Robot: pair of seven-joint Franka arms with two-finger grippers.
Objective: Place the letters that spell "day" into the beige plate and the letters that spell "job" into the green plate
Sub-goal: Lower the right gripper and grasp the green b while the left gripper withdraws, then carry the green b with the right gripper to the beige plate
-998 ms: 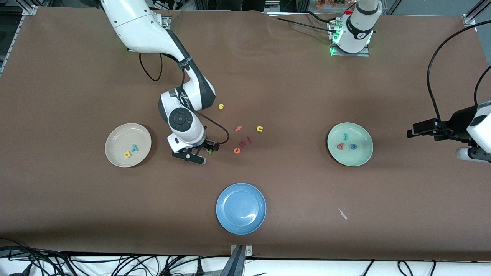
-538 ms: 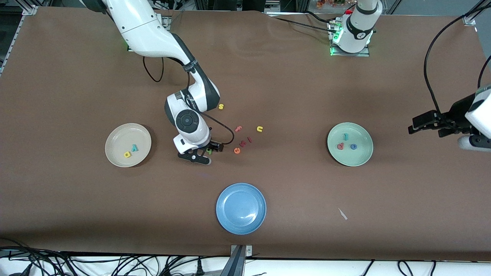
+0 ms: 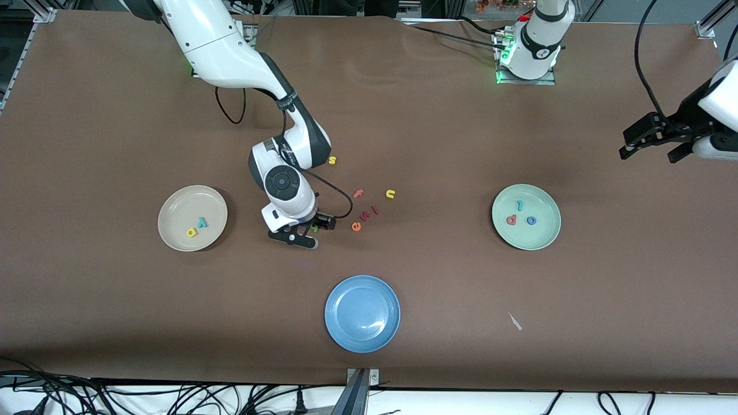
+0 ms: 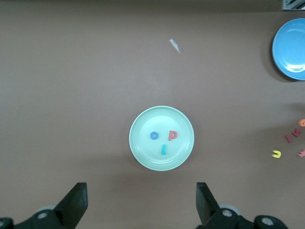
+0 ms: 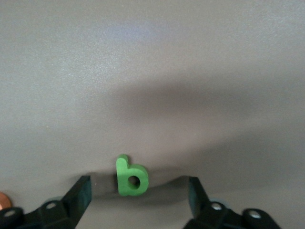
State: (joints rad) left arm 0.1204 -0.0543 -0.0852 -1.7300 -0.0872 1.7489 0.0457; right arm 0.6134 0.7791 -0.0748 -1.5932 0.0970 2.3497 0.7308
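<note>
Since a second ago, the left gripper point(image 3: 651, 138) has risen near the table's edge, fingers apart. Right gripper point(image 3: 304, 231) straddles the green "b" point(image 5: 130, 176) mid-table, fingers apart, not touching it.

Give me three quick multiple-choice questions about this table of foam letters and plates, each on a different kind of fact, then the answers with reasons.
1. Where is the green "b"?
A. In the blue plate
B. On the table between the right gripper's fingers
C. In the beige plate

2. How many letters lie in the green plate?
A. One
B. Five
C. Three

3. How does the left gripper stand?
A. Open, holding nothing
B. Shut on a letter
C. Shut on a plate

Answers:
1. B: the right wrist view shows it lying on the table, the right gripper low around it and not yet touching.
2. C: a teal "j", a blue "o" and a reddish "b" lie there.
3. A: its fingers stand wide apart in the air, with nothing between them.
</note>
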